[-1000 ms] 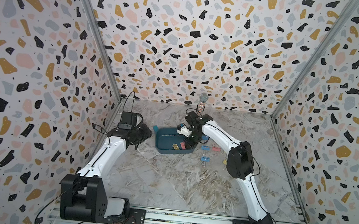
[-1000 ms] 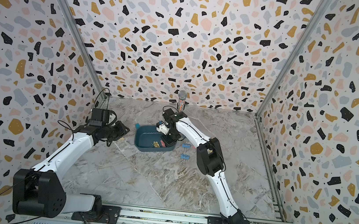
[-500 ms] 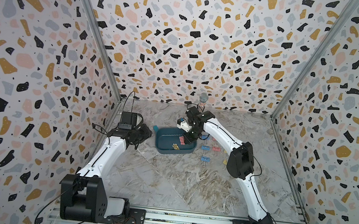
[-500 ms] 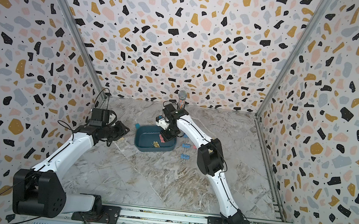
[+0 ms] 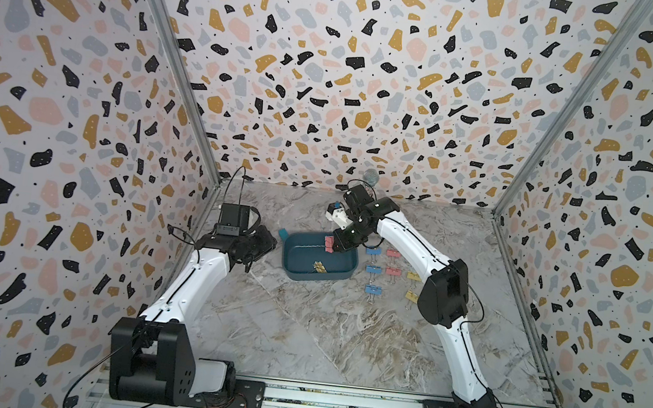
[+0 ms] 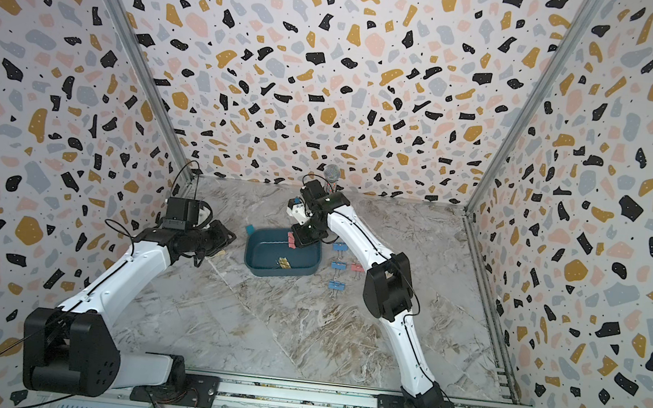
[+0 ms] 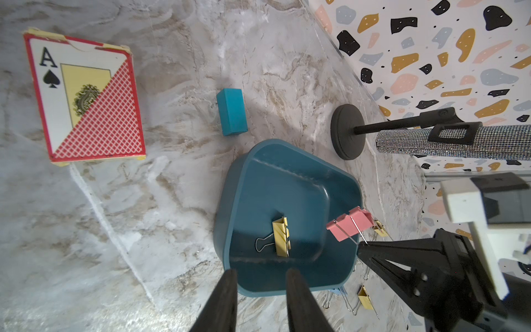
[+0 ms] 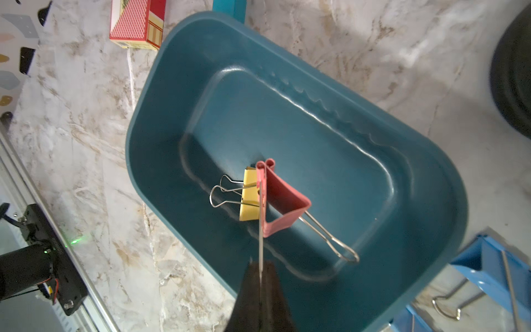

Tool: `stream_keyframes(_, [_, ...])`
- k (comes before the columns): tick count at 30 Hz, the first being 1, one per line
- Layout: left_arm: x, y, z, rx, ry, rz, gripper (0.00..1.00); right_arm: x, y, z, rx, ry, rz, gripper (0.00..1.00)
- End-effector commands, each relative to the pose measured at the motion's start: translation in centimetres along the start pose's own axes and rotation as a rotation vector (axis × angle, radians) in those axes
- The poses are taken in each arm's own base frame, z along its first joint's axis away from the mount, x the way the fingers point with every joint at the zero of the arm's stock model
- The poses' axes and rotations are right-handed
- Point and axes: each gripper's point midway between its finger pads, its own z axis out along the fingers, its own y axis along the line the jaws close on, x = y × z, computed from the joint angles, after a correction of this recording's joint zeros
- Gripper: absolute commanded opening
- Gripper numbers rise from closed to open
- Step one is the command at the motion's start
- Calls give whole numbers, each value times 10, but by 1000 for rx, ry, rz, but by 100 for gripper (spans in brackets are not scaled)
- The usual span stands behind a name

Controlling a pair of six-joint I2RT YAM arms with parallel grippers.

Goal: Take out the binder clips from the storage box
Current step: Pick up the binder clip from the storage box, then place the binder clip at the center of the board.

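The dark teal storage box [image 5: 316, 279] [image 6: 279, 273] stands mid-table. My right gripper [image 8: 261, 264] [image 5: 338, 243] is shut on one wire handle of a pink binder clip [image 8: 283, 198] [image 5: 328, 244] [image 7: 349, 222], which hangs above the box. One yellow binder clip [image 8: 249, 198] [image 5: 319, 267] [image 7: 281, 235] lies on the box floor. Several blue, pink and yellow clips [image 5: 372, 269] lie on the table right of the box. My left gripper [image 7: 260, 271] [image 5: 266, 244] hovers at the box's left end, jaws slightly apart, empty; the box's near wall [image 7: 258, 289] shows between them.
A red playing-card pack [image 7: 86, 95] lies left of the box, under my left wrist. A small bright teal block [image 7: 232, 112] [image 5: 283, 233] sits at the box's far left corner. A glittery microphone on a black stand [image 7: 347, 130] [image 5: 370, 175] stands at the back wall.
My right gripper has risen out of the box with the pink clip hanging from it. The left arm has not moved.
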Motion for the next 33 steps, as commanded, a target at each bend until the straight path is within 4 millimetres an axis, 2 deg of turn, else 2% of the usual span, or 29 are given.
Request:
stream_keyframes(1, [-7, -11, -6, 27, -19, 26, 32, -28, 16, -55, -31, -180, 43, 0])
stream_keyframes(10, [-7, -12, -7, 31, -18, 27, 33, -23, 9, -89, -71, -385, 209, 0])
stream_keyframes(18, [-4, -10, -7, 23, -11, 36, 33, 0, 1, -104, -95, -531, 394, 0])
stream_keyframes(22, [-3, -10, -7, 25, -7, 39, 32, 14, -10, -108, -97, -609, 495, 0])
stream_keyframes(23, [-2, -9, -7, 23, -4, 39, 32, 12, -10, -113, -100, -639, 495, 0])
stream_keyframes(29, [-1, -9, -8, 26, -6, 40, 33, 42, -28, -126, -88, -719, 627, 0])
stream_keyframes(33, [0, -8, -9, 25, -6, 39, 33, 67, -38, -126, -87, -747, 719, 0])
